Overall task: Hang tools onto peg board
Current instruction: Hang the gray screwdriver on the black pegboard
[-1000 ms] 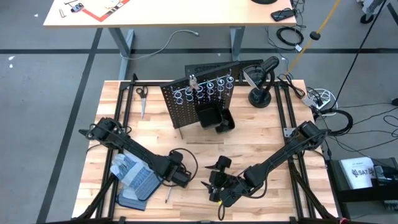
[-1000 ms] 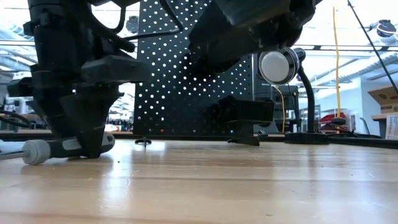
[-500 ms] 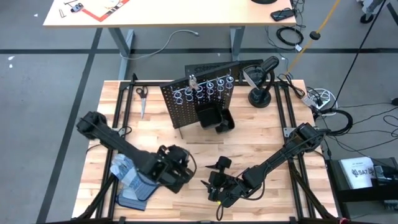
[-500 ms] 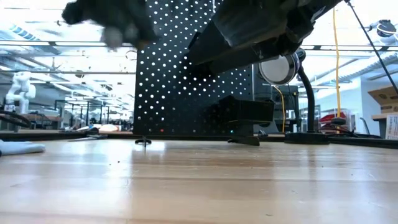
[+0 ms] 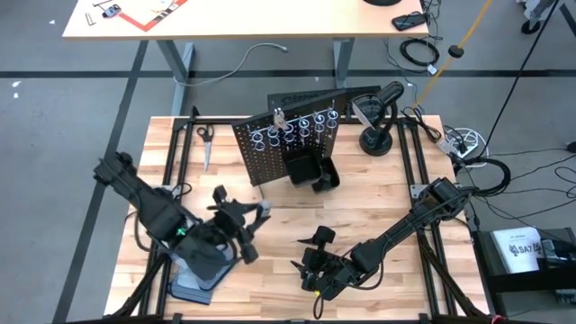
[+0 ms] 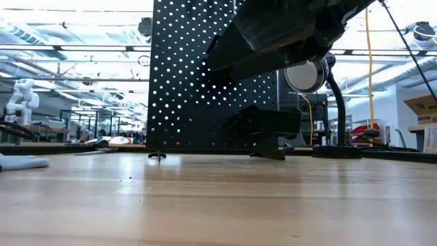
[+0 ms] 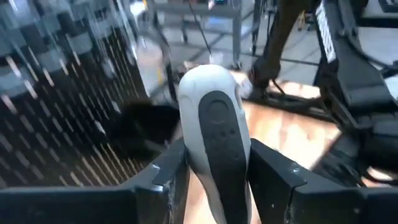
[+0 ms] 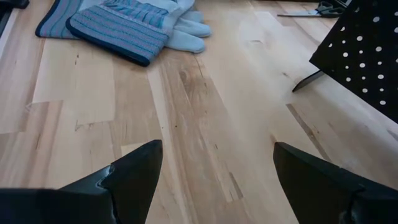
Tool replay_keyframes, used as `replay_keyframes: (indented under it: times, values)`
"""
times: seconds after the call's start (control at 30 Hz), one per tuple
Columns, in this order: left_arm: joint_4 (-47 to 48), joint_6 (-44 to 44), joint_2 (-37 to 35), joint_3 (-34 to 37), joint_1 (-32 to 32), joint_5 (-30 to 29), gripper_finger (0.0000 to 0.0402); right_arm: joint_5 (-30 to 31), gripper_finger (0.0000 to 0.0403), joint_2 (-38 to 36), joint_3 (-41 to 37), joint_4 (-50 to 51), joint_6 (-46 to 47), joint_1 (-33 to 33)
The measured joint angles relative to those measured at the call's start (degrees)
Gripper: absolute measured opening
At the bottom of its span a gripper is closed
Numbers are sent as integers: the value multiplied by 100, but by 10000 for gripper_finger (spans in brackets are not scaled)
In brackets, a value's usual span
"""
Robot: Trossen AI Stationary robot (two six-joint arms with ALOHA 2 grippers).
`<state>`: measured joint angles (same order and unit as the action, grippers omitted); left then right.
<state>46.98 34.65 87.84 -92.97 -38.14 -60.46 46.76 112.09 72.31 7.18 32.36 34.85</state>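
Note:
My left gripper (image 5: 245, 219) hangs above the table's near left part, shut on a screwdriver (image 7: 213, 124) with a pale grey and black handle. It points toward the peg board (image 5: 288, 144), an upright black perforated panel with silver ring holders (image 5: 297, 126) and black bins (image 5: 310, 171). The screwdriver's shaft is hidden. My right gripper (image 5: 310, 265) waits open near the table's near edge, over bare wood (image 8: 205, 124). In the low view the peg board (image 6: 212, 75) and my right arm (image 6: 287, 34) show. My left gripper pinches the screwdriver's handle by its two sides (image 7: 194, 163) between its two fingers. The handle's rounded butt end (image 7: 208, 78) sticks out past the fingertips toward the peg board. The fingers lie along the handle. The screwdriver is lifted clear of the table.
Grey-and-blue work gloves (image 8: 124, 25) lie at the near left, partly under my left arm (image 5: 193, 265). Scissors (image 5: 205, 144) lie at the far left. A black lamp stand (image 5: 376, 139) stands right of the peg board. Bare wood lies between the peg board and both grippers.
My left gripper has risen from the table with the screwdriver, which lay on the wood a second ago and now hangs clear. The gripper has rolled and tipped from pointing down to nearly level, facing the peg board. It has left the low view.

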Motion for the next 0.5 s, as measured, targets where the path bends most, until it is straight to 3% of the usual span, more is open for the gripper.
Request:
replay_keyframes:
  times: [0.37, 0.5]
  values:
    - [-1315, -4031, -399, -555, 465, -1655, 140, 0, 301, 0, 0, 0, 0, 0]
    - [-2081, -4913, -606, -550, 797, -1609, 140, -2, 301, 0, 0, 0, 0, 0]
